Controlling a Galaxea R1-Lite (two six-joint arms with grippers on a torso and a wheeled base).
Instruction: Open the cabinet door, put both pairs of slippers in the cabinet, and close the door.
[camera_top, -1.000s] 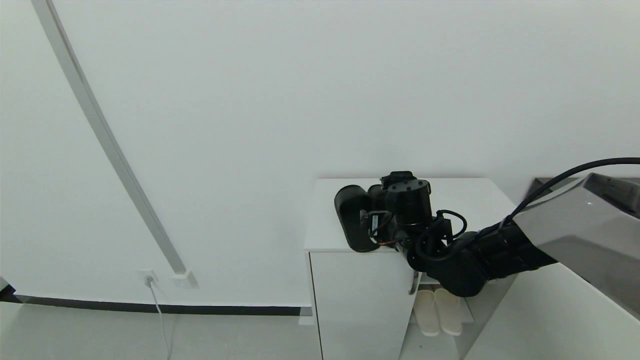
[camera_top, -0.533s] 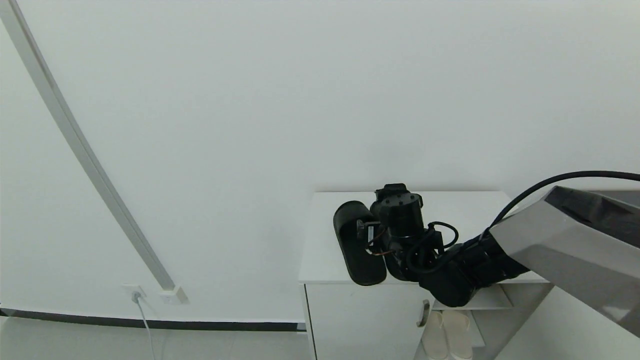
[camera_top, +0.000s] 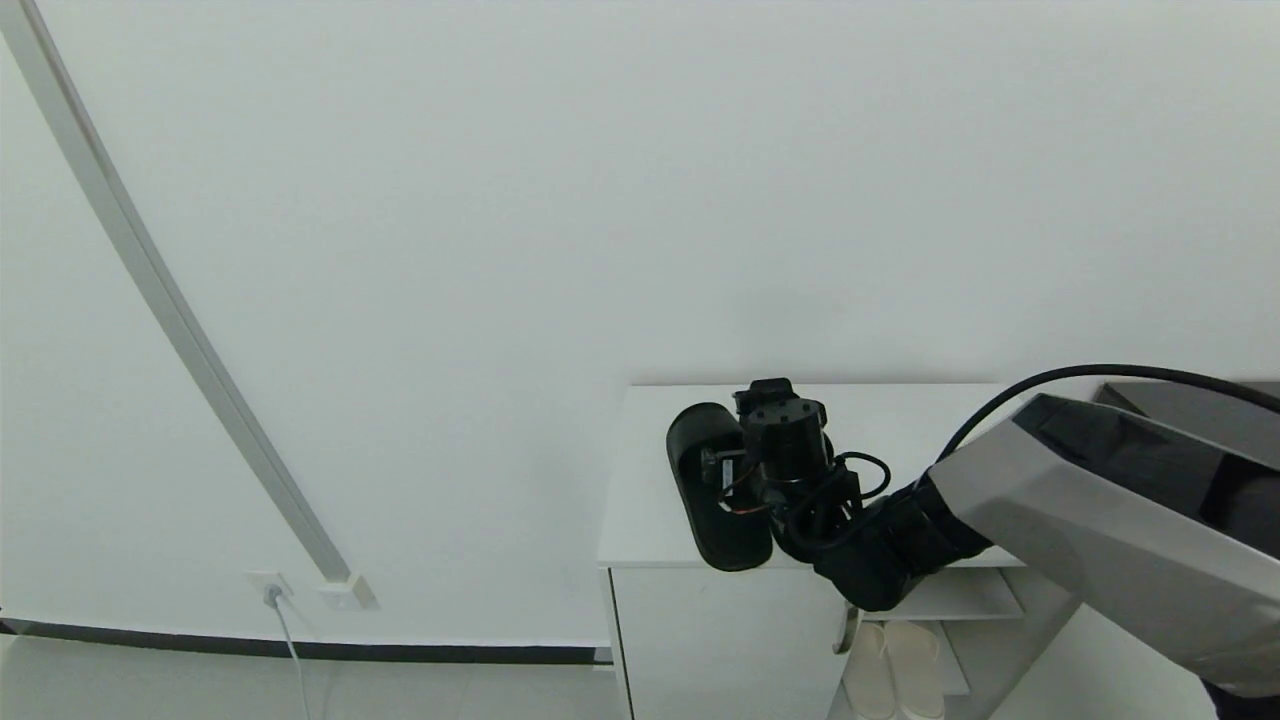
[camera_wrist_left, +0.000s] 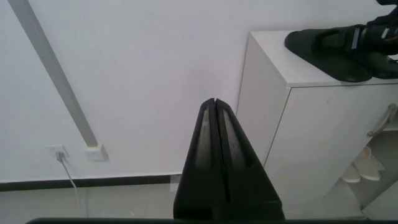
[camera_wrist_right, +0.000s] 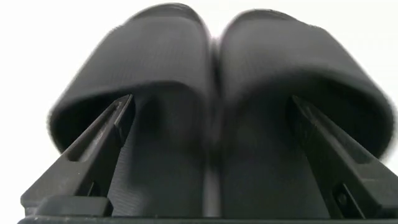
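The black slippers (camera_top: 712, 490) lie near the front left corner of the cabinet (camera_top: 640, 500) top. The right gripper (camera_wrist_right: 211, 102) is spread open, one finger either side of the pair. The left gripper (camera_wrist_left: 214, 106), pressed closed, hangs off the cabinet's left side. The white slippers (camera_top: 890, 665) sit low inside.

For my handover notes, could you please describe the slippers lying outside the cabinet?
Against the plain white wall stands a white box-shaped cabinet. On its flat top lies a pair of black wide-strapped slippers. Unlike the cream pair on the shelf inside, they are dark and up top.
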